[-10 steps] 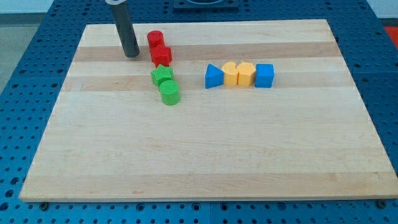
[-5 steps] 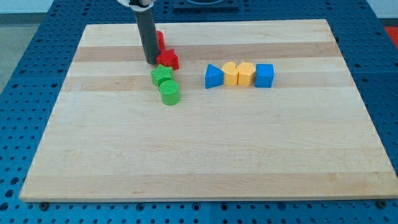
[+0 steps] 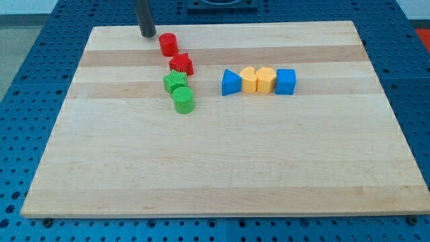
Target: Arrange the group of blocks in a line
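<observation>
**Tip parked at the top edge, up-left of the red-and-green column**

My tip [image 3: 147, 34] rests near the top edge of the wooden board [image 3: 222, 168], toward its top-left corner. The rig has no pincer to open or close, just a bare rod, and it touches no block right now.

The group in hand looks to be the 4 blocks left of the board's middle, running roughly from the top edge toward the bottom edge. A red cylinder [image 3: 168, 44] sits nearest my tip, just to its right and slightly lower. Below it, a second red block [image 3: 181, 64], shape hard to read, is offset a little toward the right edge. Next comes a green star-like block [image 3: 175, 82], touching or almost touching a green cylinder [image 3: 183, 100] beneath it.

Well apart toward the right edge, 4 more blocks already form a tidy row parallel to the top edge: a blue triangle [image 3: 231, 83], 2 yellow blocks [image 3: 249, 80] [image 3: 266, 79], and a blue cube [image 3: 285, 81].

The deciding relation: the column's long axis runs top-to-bottom with a zigzag, and the red cylinder lies right of my tip. I judge a push toward the right edge on that cylinder would bring it in line with the red block below.
</observation>
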